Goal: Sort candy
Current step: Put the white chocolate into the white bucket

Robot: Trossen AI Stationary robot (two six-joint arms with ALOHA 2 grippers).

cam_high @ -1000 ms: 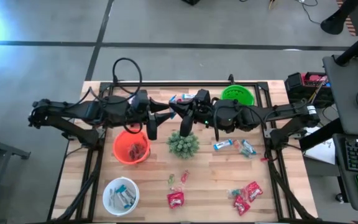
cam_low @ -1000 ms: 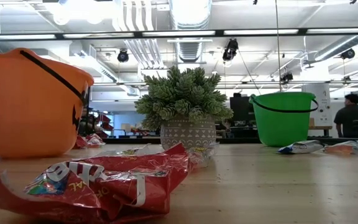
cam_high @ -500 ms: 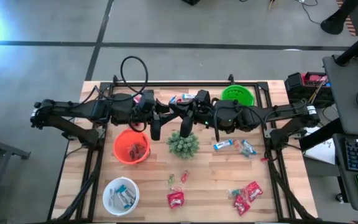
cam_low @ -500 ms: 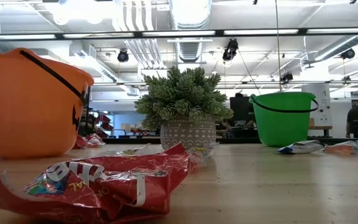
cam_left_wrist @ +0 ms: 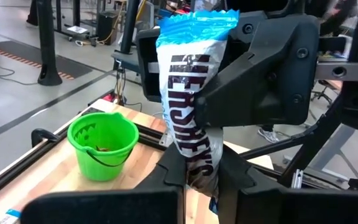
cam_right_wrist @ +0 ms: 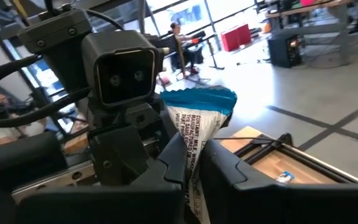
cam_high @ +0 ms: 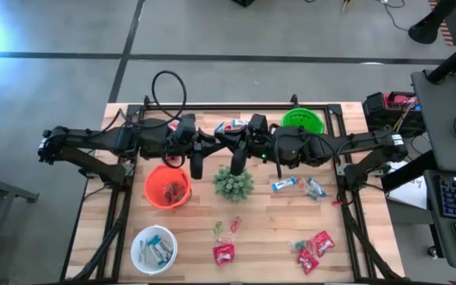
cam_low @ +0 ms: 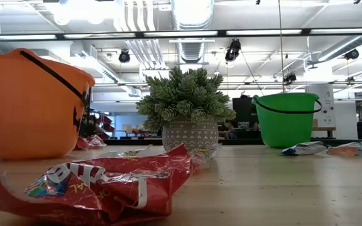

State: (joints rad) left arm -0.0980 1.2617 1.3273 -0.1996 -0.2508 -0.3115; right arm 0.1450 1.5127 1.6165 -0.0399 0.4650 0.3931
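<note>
Mid-air handover above the plant [cam_high: 233,183]: left gripper [cam_left_wrist: 201,177] now clamped on the blue-and-white bar [cam_left_wrist: 188,102], right gripper [cam_right_wrist: 193,171] gripping too. Ready for release toward a bowl.

Light: we see bright, even overhead lighting, with ceiling strip lights [cam_low: 187,32] glowing in the low view.
Glare: a white flare burns at the high view's left edge.
Focus: nearest red packet [cam_low: 99,185] looks soft.
Blur: wrist-view backgrounds are fairly clear.
</note>
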